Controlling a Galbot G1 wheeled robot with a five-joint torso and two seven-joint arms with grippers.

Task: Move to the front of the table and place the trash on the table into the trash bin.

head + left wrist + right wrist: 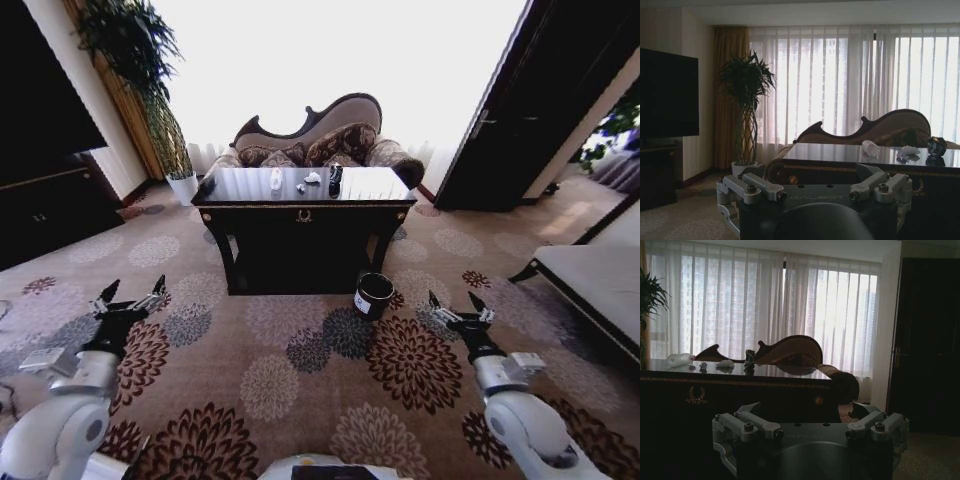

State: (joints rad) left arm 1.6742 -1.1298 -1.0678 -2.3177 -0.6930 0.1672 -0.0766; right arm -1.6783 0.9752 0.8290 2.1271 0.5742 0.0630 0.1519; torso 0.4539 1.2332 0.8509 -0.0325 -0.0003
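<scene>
Facing the long dark glossy wooden table, I held my left gripper and right gripper spread wide above the patterned carpet, well short of it. A clear plastic bottle, white paper scraps and a dark crushed can lay on its top; the small black round bin stood by its right leg.

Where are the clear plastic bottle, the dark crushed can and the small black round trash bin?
clear plastic bottle (276,179), head view, middle of its body.
dark crushed can (335,179), head view, its side.
small black round trash bin (373,297), head view, its outer wall.
</scene>
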